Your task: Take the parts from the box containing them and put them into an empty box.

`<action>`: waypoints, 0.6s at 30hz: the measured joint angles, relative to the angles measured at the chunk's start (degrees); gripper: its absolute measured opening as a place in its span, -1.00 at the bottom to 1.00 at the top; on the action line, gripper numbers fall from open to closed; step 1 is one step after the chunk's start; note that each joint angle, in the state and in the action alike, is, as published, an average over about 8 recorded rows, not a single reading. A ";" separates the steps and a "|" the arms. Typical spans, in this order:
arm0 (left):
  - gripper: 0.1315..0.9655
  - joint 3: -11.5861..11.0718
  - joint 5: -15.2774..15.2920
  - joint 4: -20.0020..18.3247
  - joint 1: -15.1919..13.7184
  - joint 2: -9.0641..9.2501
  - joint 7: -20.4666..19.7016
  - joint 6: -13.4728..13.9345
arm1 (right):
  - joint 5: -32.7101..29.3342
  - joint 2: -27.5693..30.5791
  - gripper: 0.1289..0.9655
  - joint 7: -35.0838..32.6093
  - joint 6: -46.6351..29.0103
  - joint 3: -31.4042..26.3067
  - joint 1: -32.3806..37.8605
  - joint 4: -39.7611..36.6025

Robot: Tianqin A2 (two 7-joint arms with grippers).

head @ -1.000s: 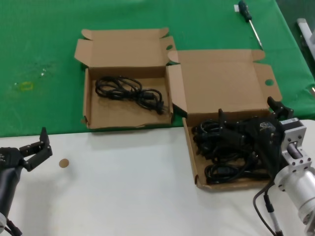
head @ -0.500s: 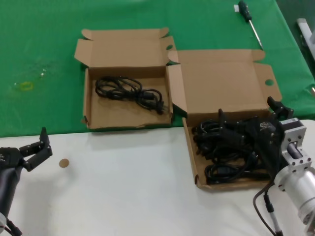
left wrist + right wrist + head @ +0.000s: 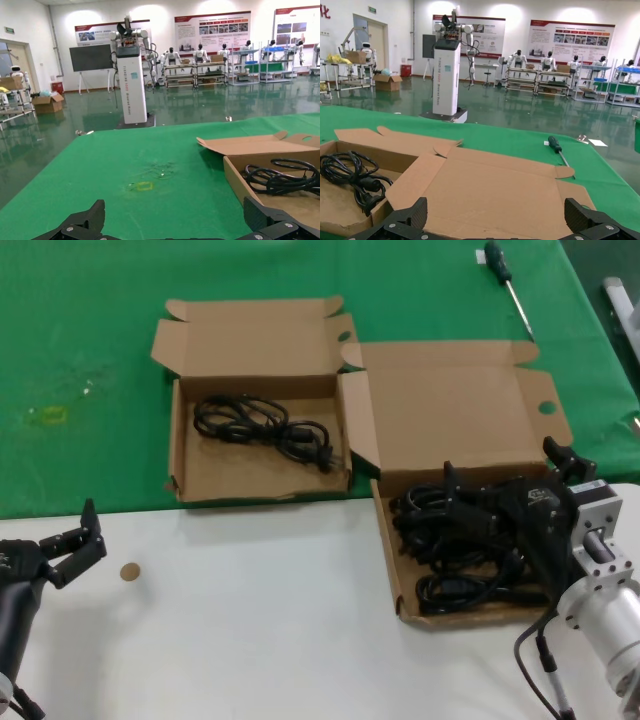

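Observation:
The wider cardboard box sits at the right with several black cord bundles in its tray. My right gripper hovers over those cords, open and empty; its wrist view looks across the wide lid. The narrower box stands to the left and holds one cord bundle, which also shows in the right wrist view and the left wrist view. My left gripper is open and empty at the near left over the white table, also seen in its wrist view.
A black-handled screwdriver lies on the green cloth at the far right, also in the right wrist view. A small brown disc lies on the white table near my left gripper. A yellow mark is on the cloth at the left.

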 joint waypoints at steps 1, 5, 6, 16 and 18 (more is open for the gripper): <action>1.00 0.00 0.00 0.00 0.00 0.00 0.00 0.00 | 0.00 0.00 1.00 0.00 0.00 0.00 0.00 0.00; 1.00 0.00 0.00 0.00 0.00 0.00 0.00 0.00 | 0.00 0.00 1.00 0.00 0.00 0.00 0.00 0.00; 1.00 0.00 0.00 0.00 0.00 0.00 0.00 0.00 | 0.00 0.00 1.00 0.00 0.00 0.00 0.00 0.00; 1.00 0.00 0.00 0.00 0.00 0.00 0.00 0.00 | 0.00 0.00 1.00 0.00 0.00 0.00 0.00 0.00; 1.00 0.00 0.00 0.00 0.00 0.00 0.00 0.00 | 0.00 0.00 1.00 0.00 0.00 0.00 0.00 0.00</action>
